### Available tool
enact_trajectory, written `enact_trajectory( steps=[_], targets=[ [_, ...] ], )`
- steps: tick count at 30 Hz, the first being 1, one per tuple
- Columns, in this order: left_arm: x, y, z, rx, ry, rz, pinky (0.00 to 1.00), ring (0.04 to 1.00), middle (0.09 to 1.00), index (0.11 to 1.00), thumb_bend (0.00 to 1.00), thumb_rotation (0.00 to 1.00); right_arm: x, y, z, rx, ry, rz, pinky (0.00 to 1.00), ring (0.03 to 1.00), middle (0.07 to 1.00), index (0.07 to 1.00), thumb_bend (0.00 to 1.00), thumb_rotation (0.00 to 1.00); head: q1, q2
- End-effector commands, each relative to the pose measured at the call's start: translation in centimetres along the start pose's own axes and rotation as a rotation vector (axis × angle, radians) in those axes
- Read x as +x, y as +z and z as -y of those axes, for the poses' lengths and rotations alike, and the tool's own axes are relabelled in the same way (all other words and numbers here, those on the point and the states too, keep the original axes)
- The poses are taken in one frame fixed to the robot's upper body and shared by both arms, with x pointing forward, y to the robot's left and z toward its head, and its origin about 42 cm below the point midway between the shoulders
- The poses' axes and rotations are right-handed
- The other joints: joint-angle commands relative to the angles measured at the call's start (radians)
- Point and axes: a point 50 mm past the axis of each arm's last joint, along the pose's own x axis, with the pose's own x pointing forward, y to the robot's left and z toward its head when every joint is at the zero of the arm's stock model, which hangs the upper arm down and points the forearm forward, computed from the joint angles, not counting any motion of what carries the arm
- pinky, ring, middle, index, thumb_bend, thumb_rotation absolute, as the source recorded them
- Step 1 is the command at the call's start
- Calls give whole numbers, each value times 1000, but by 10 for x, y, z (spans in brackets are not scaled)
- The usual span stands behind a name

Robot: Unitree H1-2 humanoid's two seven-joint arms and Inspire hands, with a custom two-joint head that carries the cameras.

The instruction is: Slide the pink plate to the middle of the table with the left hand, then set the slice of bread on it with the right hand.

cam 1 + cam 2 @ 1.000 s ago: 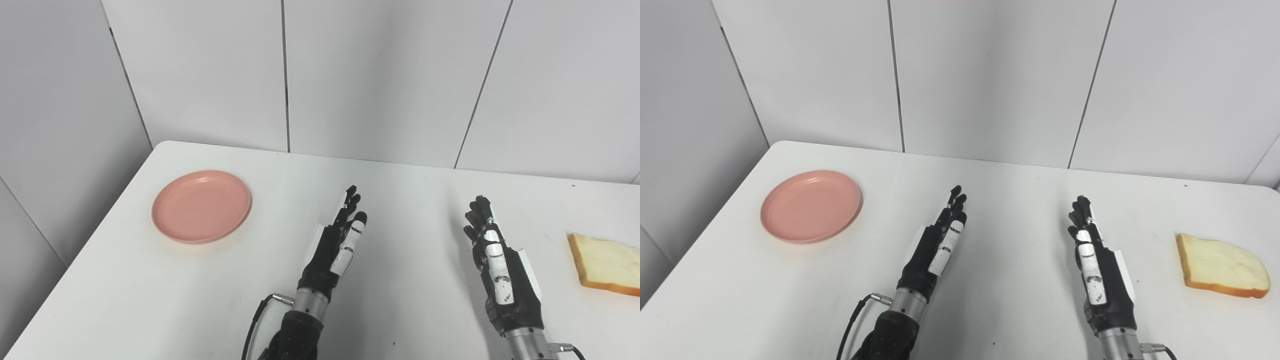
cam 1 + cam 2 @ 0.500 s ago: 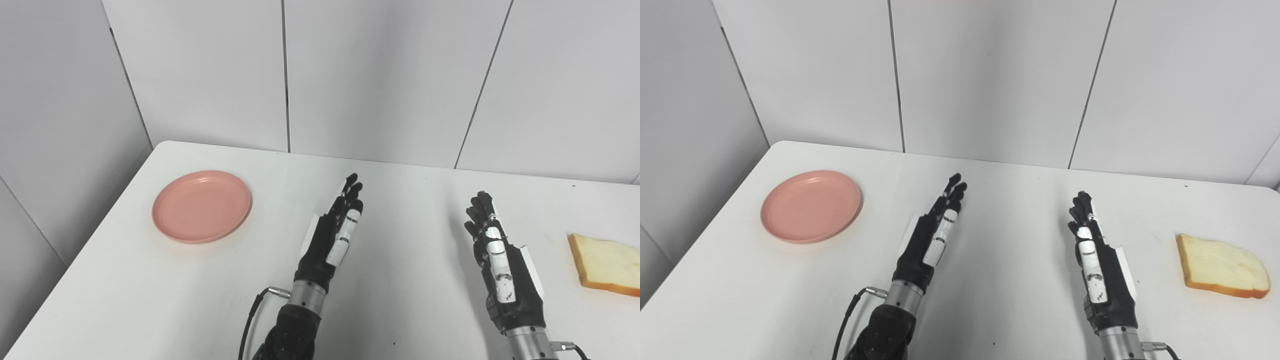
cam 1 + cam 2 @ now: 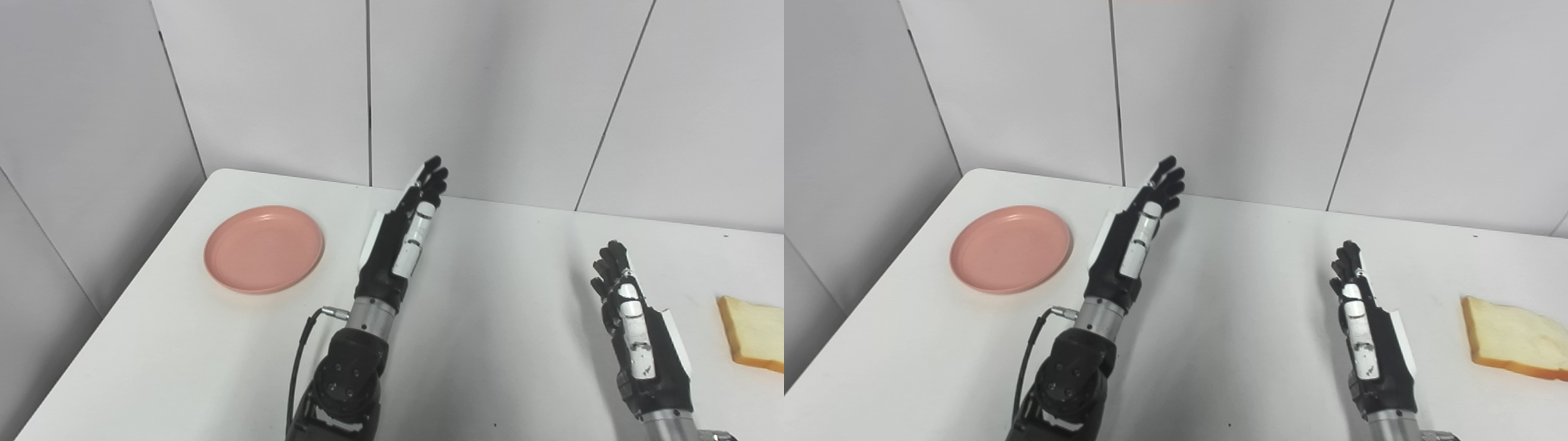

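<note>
Resting on the smooth white table (image 3: 184, 343) are one round, shallow pink plate (image 3: 264, 248) of matte plastic and one slice of bread (image 3: 1513, 338), pale-crumbed with a golden crust. The plate is set at the table's left side, just left of the raised left hand (image 3: 401, 236), untouched by it. The left hand is held empty, fingers extended and apart. The bread is found at the far right, well apart from the right hand (image 3: 1366, 334), likewise empty with fingers straight.
</note>
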Motion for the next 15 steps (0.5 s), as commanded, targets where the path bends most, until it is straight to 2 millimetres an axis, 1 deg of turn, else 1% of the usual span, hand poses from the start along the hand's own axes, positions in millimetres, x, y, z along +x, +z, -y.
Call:
enact_trajectory(
  steps=[1,4,7,10,12,15],
  targets=[
    [16,26,-10,8,-5,98,971,932,936,916,451,1000,10,17,-1,3,13,64,1000,1000,1000,1000,97,1000,0,0],
    [23,39,-27,32,0,150,996,951,951,934,446,1000,11,17,0,5,9,64,1000,1000,1000,1000,86,1000,8,0],
    [29,50,-42,57,12,190,997,968,965,946,448,1000,11,18,-1,0,-1,58,1000,1000,1000,1000,77,1000,8,0],
    [31,58,-57,101,54,204,988,957,957,942,478,1000,10,20,-2,-4,-7,56,1000,1000,1000,1000,70,1000,8,-1],
    [32,63,-71,122,74,211,988,951,952,943,473,1000,9,21,-4,2,-11,57,1000,1000,1000,1000,59,1000,10,0],
    [32,70,-89,144,153,224,970,926,937,932,473,1000,9,24,-6,-2,-9,55,1000,1000,1000,1000,56,1000,11,-2]
  ],
)
